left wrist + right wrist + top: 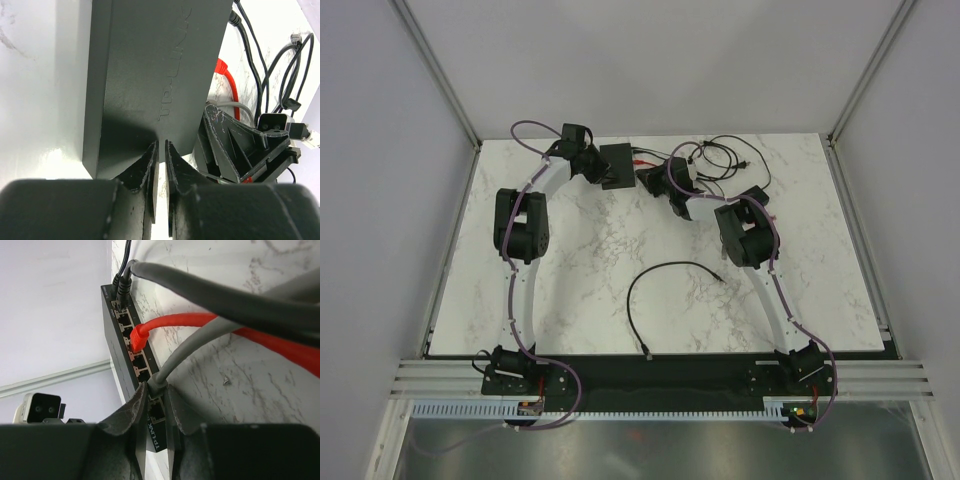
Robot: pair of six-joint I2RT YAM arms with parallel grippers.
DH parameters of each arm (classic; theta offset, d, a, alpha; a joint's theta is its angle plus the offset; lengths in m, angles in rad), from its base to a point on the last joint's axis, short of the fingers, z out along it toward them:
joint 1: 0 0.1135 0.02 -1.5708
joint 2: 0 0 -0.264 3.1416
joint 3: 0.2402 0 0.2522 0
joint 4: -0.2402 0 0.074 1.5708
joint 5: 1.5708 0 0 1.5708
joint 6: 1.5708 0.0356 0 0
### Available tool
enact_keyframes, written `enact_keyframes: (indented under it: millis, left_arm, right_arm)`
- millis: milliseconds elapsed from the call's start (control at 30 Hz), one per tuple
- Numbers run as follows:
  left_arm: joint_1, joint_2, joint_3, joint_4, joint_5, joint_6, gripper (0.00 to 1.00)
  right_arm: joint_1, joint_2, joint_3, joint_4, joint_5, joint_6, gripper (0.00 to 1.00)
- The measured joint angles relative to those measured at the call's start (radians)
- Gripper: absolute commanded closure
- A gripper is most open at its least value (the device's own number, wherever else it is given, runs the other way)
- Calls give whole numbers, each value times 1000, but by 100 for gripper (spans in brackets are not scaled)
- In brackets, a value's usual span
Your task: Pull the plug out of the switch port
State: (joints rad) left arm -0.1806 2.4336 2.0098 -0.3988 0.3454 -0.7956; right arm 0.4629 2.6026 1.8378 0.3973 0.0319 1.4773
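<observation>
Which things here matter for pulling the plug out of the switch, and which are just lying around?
In the job: flat matte-black switch box; grey cable plug in its port; right fingers closed on that plug; left fingers on the switch's top.
Lying about: red plugged-in cable; loose curved black cable; tangled thin black cords.

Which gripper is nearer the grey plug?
Right. The right gripper is clamped on the grey plug at the switch ports; the left gripper sits at the switch's other edge.

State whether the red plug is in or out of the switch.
In: right wrist view shows the red plug seated in a port of the switch.
</observation>
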Motion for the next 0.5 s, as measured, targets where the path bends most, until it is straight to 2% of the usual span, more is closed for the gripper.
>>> enact_keyframes:
  millis: [100, 167, 500]
  left_arm:
    - [0, 0, 0, -1, 0, 0, 84]
    - [0, 0, 0, -1, 0, 0, 85]
    - [7, 0, -18, 4, 0, -68, 89]
  right_arm:
    - [0, 5, 15, -16, -1, 2, 87]
    - [0, 20, 39, -21, -3, 2, 100]
    - [0, 30, 43, -10, -1, 65, 100]
